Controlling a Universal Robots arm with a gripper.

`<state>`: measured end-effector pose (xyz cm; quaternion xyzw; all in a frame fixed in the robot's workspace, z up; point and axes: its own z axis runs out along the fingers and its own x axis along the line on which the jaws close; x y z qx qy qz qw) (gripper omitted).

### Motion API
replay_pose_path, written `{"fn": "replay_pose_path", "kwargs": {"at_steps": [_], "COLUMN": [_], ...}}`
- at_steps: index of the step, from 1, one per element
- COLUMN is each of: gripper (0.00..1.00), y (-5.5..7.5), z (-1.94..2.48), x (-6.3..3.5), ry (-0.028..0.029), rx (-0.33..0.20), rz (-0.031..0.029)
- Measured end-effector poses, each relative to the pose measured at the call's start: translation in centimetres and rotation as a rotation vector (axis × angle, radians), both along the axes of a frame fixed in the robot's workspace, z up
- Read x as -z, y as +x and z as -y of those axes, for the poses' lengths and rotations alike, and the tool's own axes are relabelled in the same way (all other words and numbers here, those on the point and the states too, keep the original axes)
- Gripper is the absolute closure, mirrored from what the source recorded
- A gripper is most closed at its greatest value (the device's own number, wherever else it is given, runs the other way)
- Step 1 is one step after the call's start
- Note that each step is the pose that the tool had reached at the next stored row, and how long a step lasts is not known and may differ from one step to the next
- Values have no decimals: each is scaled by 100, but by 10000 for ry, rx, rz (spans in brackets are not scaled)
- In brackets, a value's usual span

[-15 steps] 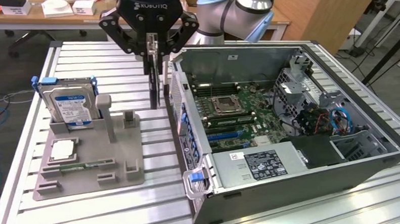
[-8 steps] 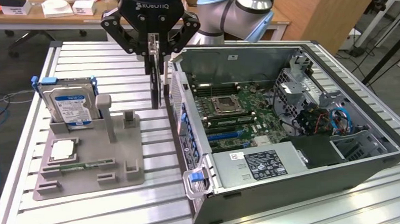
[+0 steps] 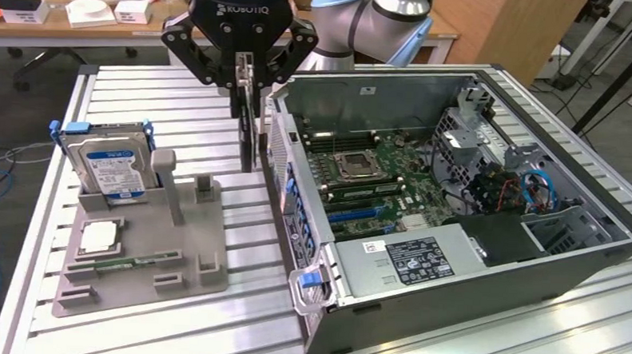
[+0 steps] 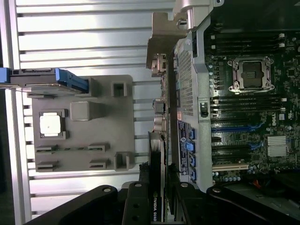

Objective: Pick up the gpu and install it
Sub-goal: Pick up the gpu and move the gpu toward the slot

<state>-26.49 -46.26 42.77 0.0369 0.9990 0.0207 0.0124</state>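
Exterior view: black Robotiq-marked gripper point(image 3: 251, 96) pointed straight down from the far edge of the frame, with the silver-and-pale-blue arm joint point(image 3: 371, 19) behind it. Fingers were clamped on the top of the gpu point(image 3: 251, 138), a thin flat black card hanging vertical and edge-on. The card sat in the gap between the grey moulded fixture tray point(image 3: 185, 243) on the exterior view's left and the open dark grey computer case point(image 3: 482, 288) on its right, just beside the case's near-left wall; couldn't tell if it touched. Wrist view added detail: white NVIDIA lettering on the card edge, the black finger links point(image 4: 136, 206) either side of it, and the silver metal end bracket point(image 4: 161, 44) at its far end. The card's faces and connector edge were not visible. On the tray were a silver hard drive with blue label point(image 3: 112, 166) standing upright, a square silver processor chip point(image 3: 100, 235) and a narrow green memory stick point(image 3: 131, 261). Green motherboard point(image 3: 391, 172) lay exposed in the case.
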Motion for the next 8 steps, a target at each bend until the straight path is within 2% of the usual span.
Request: {"fn": "replay_pose_path", "kwargs": {"at_steps": [8], "gripper": [74], "y": [24], "z": [0], "x": [-1], "ry": [-1], "rx": [0], "rz": [-1]}}
